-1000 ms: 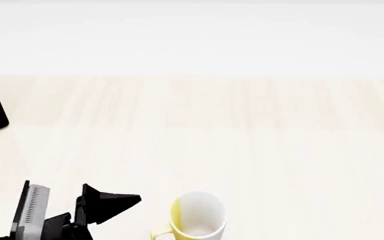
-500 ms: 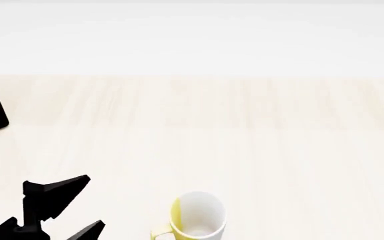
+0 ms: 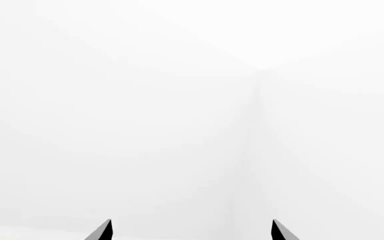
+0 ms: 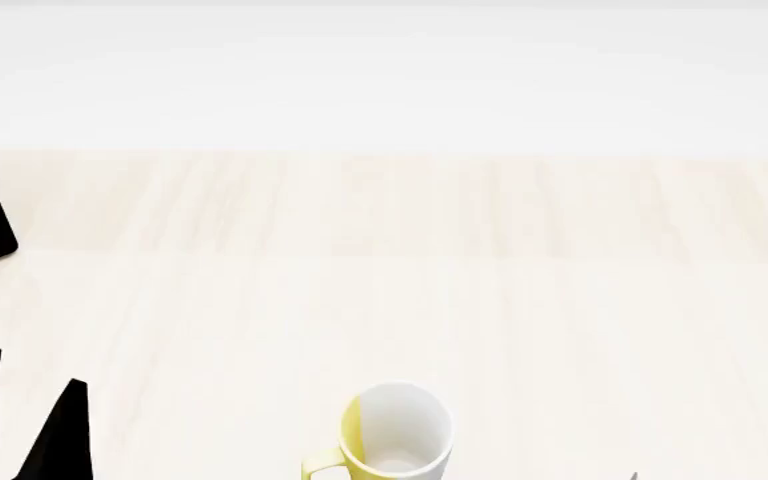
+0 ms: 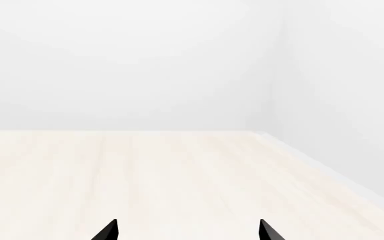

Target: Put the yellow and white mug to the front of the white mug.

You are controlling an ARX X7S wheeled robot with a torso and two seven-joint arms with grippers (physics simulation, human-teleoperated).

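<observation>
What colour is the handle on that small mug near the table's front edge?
Yellow. The yellow and white mug shows it best in the head view.

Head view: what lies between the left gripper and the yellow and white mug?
Nothing: bare tabletop separates left gripper from mug.

1. Left gripper low at the head view's left edge, two black fingers pointing up, spread apart, holding nothing.
2. Right gripper seen only as two separated black fingertips in its wrist view, empty between.
</observation>
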